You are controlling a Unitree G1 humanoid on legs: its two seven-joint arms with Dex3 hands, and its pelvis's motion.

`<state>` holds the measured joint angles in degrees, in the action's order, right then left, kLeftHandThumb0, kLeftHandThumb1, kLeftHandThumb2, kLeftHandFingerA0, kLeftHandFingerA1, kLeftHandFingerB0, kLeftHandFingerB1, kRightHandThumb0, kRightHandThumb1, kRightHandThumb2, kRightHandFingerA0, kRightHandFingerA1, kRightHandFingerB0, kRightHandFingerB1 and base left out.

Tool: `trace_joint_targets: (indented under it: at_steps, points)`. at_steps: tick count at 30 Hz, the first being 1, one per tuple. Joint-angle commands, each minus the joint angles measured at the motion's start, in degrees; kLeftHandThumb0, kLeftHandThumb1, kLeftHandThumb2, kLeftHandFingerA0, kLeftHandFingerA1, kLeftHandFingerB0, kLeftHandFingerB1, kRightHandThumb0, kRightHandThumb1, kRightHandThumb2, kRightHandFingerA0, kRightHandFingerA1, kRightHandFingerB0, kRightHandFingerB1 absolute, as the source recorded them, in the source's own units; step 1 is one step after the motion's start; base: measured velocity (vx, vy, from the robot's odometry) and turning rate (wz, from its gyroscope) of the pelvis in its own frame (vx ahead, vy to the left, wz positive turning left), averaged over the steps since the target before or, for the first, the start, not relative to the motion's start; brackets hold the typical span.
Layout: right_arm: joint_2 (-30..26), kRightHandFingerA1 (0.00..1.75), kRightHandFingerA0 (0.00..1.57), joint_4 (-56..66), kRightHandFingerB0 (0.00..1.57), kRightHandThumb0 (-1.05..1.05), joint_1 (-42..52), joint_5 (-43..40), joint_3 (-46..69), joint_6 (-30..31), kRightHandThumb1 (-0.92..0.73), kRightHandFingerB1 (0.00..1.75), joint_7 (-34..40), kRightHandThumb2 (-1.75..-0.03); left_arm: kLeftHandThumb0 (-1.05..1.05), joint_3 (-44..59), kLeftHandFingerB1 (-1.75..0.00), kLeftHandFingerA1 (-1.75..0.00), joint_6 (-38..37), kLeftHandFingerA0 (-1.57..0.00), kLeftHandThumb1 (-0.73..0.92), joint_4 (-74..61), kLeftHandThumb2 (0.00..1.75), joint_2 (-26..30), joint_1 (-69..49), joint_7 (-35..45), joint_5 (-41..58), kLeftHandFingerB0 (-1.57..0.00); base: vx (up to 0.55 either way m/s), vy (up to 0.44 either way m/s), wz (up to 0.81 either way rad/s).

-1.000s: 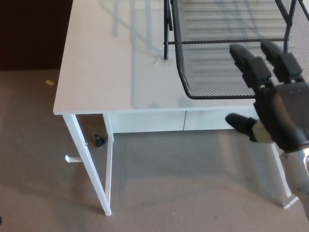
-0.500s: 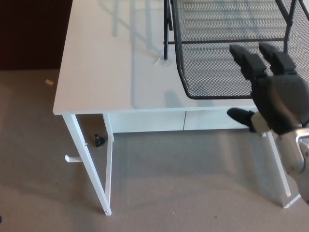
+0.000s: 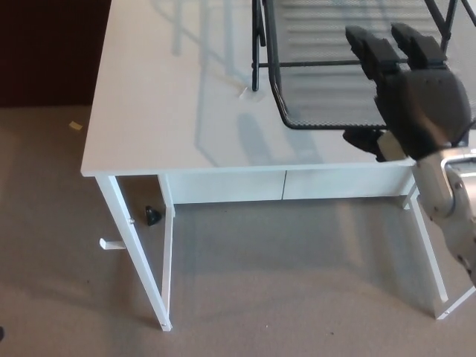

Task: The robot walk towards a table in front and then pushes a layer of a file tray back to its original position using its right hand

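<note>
A black wire-mesh file tray layer (image 3: 320,74) juts out toward me from its black frame (image 3: 257,44) on the white table (image 3: 171,97). My right hand (image 3: 413,97) is raised over the layer's front right corner, with two fingers (image 3: 375,53) stretched forward above the mesh and the thumb (image 3: 364,140) below the front rim. It is open and holds nothing. The right part of the front rim is hidden behind the hand. My left hand is out of the picture.
The table's front edge (image 3: 245,168) runs across the middle of the view, with white legs (image 3: 137,253) on beige carpet. A small black object (image 3: 152,216) lies on the floor under the table. A dark wall stands at the far left.
My right hand has moved forward against the tray layer's front. The layer has slid back toward the frame, its front rim now farther from the table edge.
</note>
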<state>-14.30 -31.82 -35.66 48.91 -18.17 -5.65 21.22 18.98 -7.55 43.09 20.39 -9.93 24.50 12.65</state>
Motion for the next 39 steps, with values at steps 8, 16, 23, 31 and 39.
trace_joint_targets:
  at_steps: [8,16,23,31,39]
  points:
    - [1.54,0.21,0.06,-16.85,0.07,-0.61,-9.58,-2.25,-1.83,1.13,-0.39,0.20,1.49,-0.74,0.00,0.39,-0.41,-0.51,3.36,-0.57,0.56,-2.82,0.56,0.76,-0.46,-0.65,0.18,-0.47,0.00,0.000,0.00]
    - [1.67,0.25,0.00,-27.59,0.05,-0.57,-16.27,-3.33,-3.06,-0.42,-0.39,0.25,2.86,-0.78,0.01,0.26,-0.42,-0.51,2.61,-0.60,0.53,-2.49,0.55,0.62,0.13,-1.02,-0.15,-0.47,0.00,0.000,0.00]
    - [1.93,0.19,0.06,-32.54,0.06,-0.63,-20.79,-4.32,-3.86,0.06,-0.41,0.19,2.03,-0.75,0.03,0.47,-0.41,-0.51,3.72,-0.57,0.53,-2.54,0.55,0.47,0.48,-0.70,0.46,-0.46,0.00,0.000,0.00]
    - [1.94,0.22,0.08,-33.98,0.07,-0.64,-25.68,-4.85,-4.72,0.79,-0.41,0.17,0.85,-0.74,0.02,-0.20,-0.41,-0.51,3.80,-0.57,0.56,-3.34,0.56,0.92,0.82,-0.47,-0.19,-0.44,0.00,0.000,0.00]
    - [2.98,0.17,0.08,-36.44,0.08,-0.69,-29.41,-5.09,-6.06,2.32,-0.44,0.15,-0.46,-0.77,-0.02,-0.65,-0.41,-0.50,4.00,-0.58,0.54,-4.04,0.55,1.14,1.44,-1.11,-0.82,-0.45,0.00,0.000,0.00]
